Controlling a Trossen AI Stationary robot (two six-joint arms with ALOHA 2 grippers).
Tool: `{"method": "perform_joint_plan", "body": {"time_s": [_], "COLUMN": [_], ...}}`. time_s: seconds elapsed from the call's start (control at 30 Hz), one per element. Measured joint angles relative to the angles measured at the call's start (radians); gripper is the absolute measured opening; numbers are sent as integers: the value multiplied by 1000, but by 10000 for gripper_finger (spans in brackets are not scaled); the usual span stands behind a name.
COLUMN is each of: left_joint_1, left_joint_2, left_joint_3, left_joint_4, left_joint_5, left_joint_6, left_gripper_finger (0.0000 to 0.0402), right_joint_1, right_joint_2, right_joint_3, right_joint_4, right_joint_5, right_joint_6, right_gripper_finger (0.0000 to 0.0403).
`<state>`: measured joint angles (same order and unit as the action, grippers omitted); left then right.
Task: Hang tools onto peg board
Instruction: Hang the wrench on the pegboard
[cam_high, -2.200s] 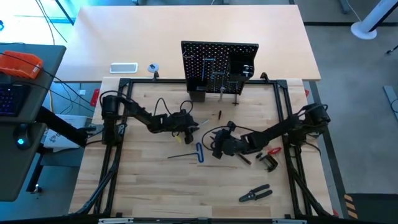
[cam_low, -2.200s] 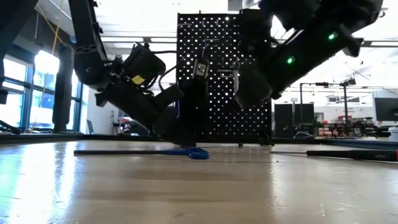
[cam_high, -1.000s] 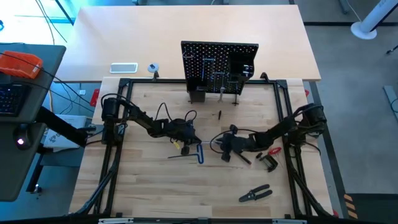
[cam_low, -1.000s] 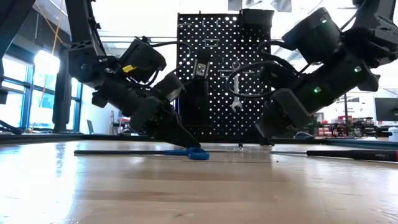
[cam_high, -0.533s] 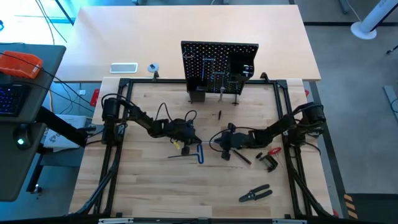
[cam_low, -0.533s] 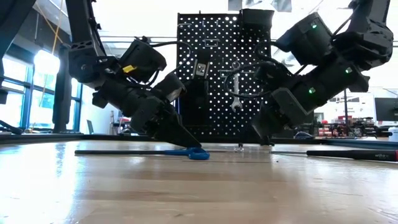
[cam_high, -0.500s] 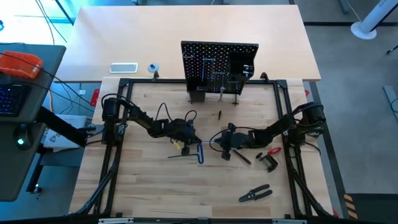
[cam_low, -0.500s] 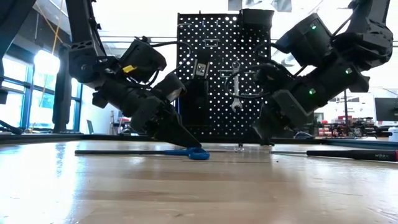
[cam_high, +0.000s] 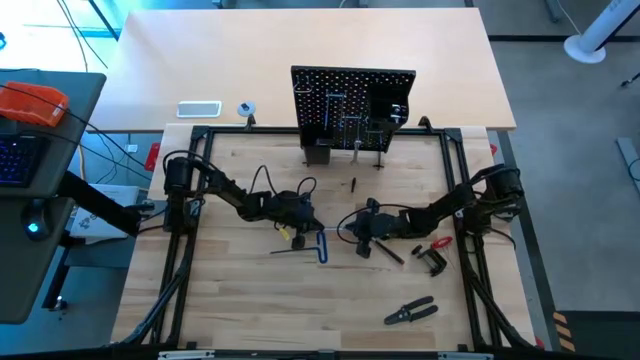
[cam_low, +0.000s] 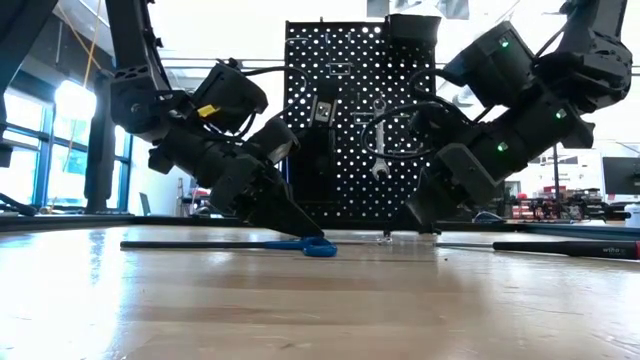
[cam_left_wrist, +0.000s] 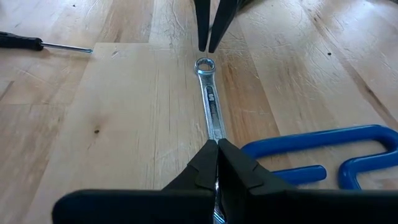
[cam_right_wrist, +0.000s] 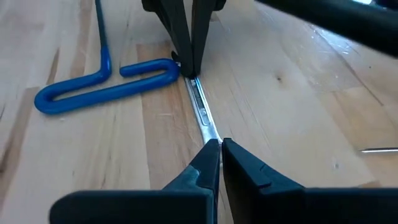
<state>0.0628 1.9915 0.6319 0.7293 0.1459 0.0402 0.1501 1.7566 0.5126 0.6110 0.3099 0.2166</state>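
High view is showing the pegboard standing at the worktop's far edge. Left claw is pinching a wrench lying beside the blue key, and right claw is just off the wrench's ring end.

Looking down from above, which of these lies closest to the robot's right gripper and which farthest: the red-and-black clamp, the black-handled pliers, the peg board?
From the right gripper:
1. Red-and-black clamp, just outward along the right arm.
2. Black-handled pliers, toward the table's near edge.
3. Peg board, upright at the table's far side.
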Motion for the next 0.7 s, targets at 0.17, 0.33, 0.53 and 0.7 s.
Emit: {"method": "perform_joint_plan", "body": {"time_s": [0.17, 0.33, 0.53, 0.7], "left_joint_1": [0, 0, 2, 10], "left_joint_2": [1, 1, -50, -140], "left_joint_3": [4, 5, 4, -1], "left_joint_4": [1, 1, -24, -55], "left_joint_5": [0, 0, -10, -14], "left_joint_6": [-1, -2, 12, 30], "left_gripper_finger": [1, 1, 13, 58], "right_joint_1": [0, 1, 1, 1], "right_joint_2": [63, 105, 107, 108], "right_joint_3": [21, 27, 28, 26], "right_joint_4": [19, 44, 35, 33], "right_joint_5": [-7, 5, 3, 3], "right_joint_6": [11, 29, 28, 26], "right_gripper_finger": [16, 16, 16, 16]}}
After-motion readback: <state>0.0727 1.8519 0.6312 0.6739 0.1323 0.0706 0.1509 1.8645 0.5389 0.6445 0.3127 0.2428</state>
